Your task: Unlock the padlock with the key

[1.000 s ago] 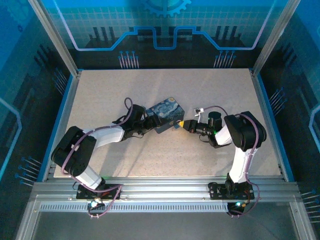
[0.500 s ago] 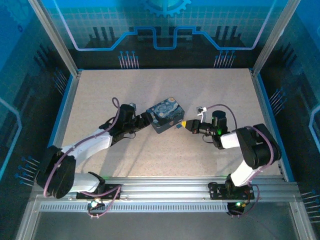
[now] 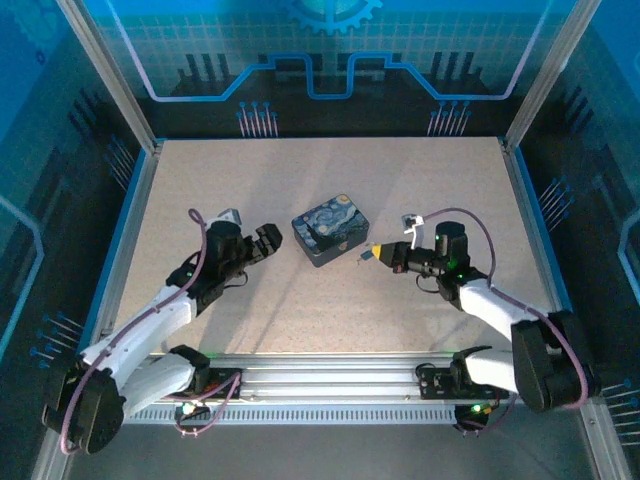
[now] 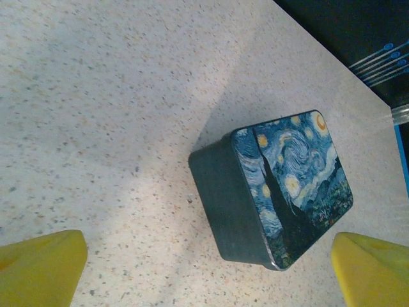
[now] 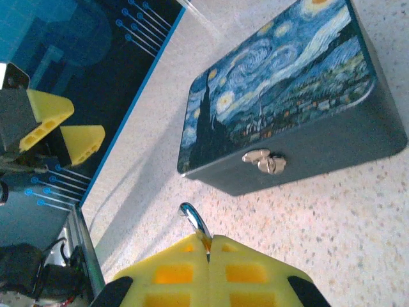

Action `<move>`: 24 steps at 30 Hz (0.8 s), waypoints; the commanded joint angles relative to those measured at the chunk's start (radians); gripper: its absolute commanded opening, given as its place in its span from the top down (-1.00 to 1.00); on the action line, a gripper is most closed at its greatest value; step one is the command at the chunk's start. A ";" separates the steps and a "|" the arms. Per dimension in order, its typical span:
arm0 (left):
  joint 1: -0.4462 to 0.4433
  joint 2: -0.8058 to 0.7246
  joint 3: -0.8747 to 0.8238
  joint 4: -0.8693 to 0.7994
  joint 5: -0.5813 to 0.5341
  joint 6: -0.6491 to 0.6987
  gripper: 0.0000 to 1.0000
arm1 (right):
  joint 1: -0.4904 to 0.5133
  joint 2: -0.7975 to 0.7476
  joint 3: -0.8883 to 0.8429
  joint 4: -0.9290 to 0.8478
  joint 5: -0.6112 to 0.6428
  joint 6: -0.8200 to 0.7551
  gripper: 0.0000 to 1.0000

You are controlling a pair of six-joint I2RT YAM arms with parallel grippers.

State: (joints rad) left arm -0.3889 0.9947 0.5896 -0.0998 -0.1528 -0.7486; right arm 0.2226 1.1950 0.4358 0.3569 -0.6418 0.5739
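My right gripper [image 5: 209, 246] is shut on the padlock; its silvery curved shackle [image 5: 195, 220] and blue body stick out past the yellow fingertips. In the top view this gripper [image 3: 372, 253] hovers just right of the Starry Night tin [image 3: 331, 228], a small gap away, with the padlock [image 3: 360, 257] at its tip. My left gripper [image 3: 262, 243] stands open left of the tin, holding nothing. In the left wrist view its yellow fingers [image 4: 38, 265] frame the tin [image 4: 287, 185] from a distance. The key is hidden from me.
The tin [image 5: 281, 96] lies closed in mid-table, its silver clasp [image 5: 265, 161] facing my right gripper. My left gripper [image 5: 67, 128] appears beyond it in the right wrist view. Bare speckled table [image 3: 330, 170] surrounds the tin; blue rails edge both sides.
My left gripper has pulled back leftward off the tin and now stands apart from it. My right gripper has drawn a little to the right, away from the tin, still shut.
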 commanded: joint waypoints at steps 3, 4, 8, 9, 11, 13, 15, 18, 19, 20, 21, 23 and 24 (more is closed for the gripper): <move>0.020 -0.061 -0.033 -0.022 -0.068 0.046 -0.98 | 0.017 -0.113 0.000 -0.344 0.056 -0.039 0.89; 0.021 -0.066 -0.036 -0.023 -0.071 0.048 -0.98 | 0.019 -0.124 0.006 -0.390 0.057 -0.048 0.89; 0.024 -0.070 -0.046 -0.021 -0.070 0.045 -0.98 | 0.023 -0.146 -0.002 -0.493 0.056 -0.059 0.89; 0.024 -0.070 -0.049 -0.020 -0.068 0.043 -0.98 | 0.024 -0.148 -0.009 -0.504 0.059 -0.057 0.89; 0.024 -0.069 -0.056 -0.019 -0.066 0.040 -0.98 | 0.025 -0.143 -0.022 -0.513 0.070 -0.051 0.89; 0.026 -0.072 -0.062 -0.020 -0.065 0.037 -0.98 | 0.026 -0.126 -0.031 -0.516 0.081 -0.051 0.89; 0.026 -0.070 -0.068 -0.020 -0.063 0.033 -0.98 | 0.027 -0.094 -0.030 -0.511 0.080 -0.055 0.89; 0.025 -0.068 -0.075 -0.015 -0.061 0.027 -0.98 | 0.031 -0.028 -0.019 -0.490 0.065 -0.061 0.89; 0.025 -0.067 -0.075 -0.016 -0.061 0.026 -0.98 | 0.031 0.000 -0.014 -0.482 0.058 -0.063 0.89; 0.025 -0.065 -0.076 -0.017 -0.062 0.026 -0.98 | 0.032 0.020 -0.009 -0.474 0.055 -0.065 0.89; 0.026 -0.063 -0.076 -0.016 -0.062 0.026 -0.98 | 0.033 0.045 -0.004 -0.462 0.050 -0.068 0.89; 0.027 -0.059 -0.071 -0.018 -0.060 0.026 -0.98 | 0.033 0.085 0.001 -0.430 0.053 -0.058 0.89; 0.027 -0.056 -0.067 -0.022 -0.059 0.028 -0.98 | 0.033 0.104 0.002 -0.411 0.057 -0.050 0.89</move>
State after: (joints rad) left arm -0.3725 0.9375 0.5247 -0.1089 -0.1982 -0.7300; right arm 0.2436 1.2625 0.4171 -0.0956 -0.5755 0.5262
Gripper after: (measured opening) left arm 0.989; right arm 0.058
